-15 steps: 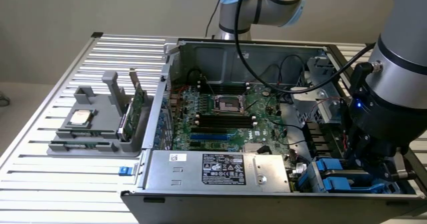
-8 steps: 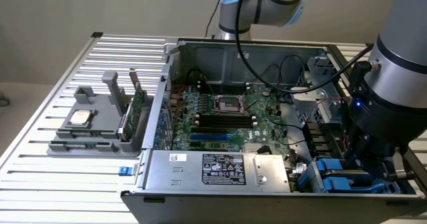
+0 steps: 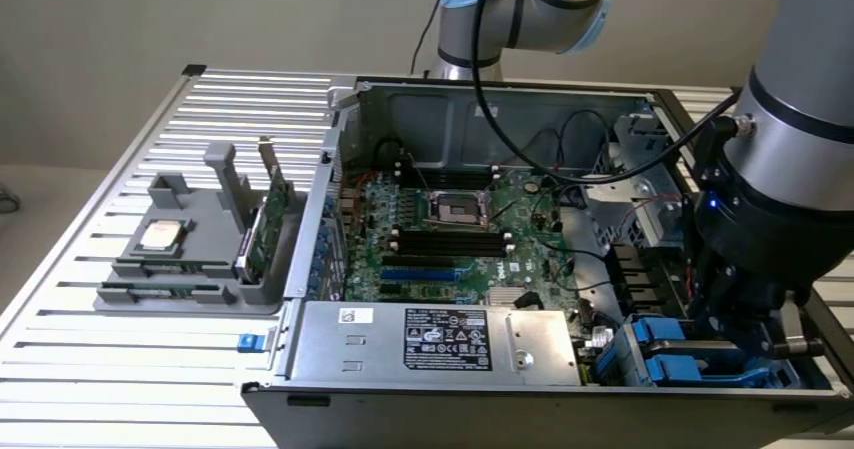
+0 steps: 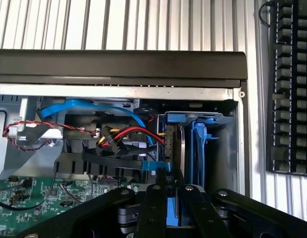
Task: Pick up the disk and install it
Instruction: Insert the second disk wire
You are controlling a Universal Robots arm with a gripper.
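Observation:
The disk (image 4: 176, 145) stands on edge in the drive bay at the front corner of the open computer case (image 4: 119, 64), on the exterior view's right. I see its metal edge and its blue carrier bracket (image 4: 199, 148). My gripper (image 4: 172, 192) reaches down into that bay, and its two black fingers (image 4: 154, 208) are shut on the blue carrier's top edge. In the exterior view the gripper (image 3: 731, 331) hangs low over the blue carrier (image 3: 674, 354) inside the case corner.
Blue, red and black cables (image 4: 119, 141) crowd the space beside the bay. The motherboard (image 3: 454, 239) and the power supply (image 3: 441, 339) fill the case. A grey fixture (image 3: 187, 254) with a CPU chip and a green card stands at the exterior view's left. A keyboard (image 4: 289, 89) lies outside the case.

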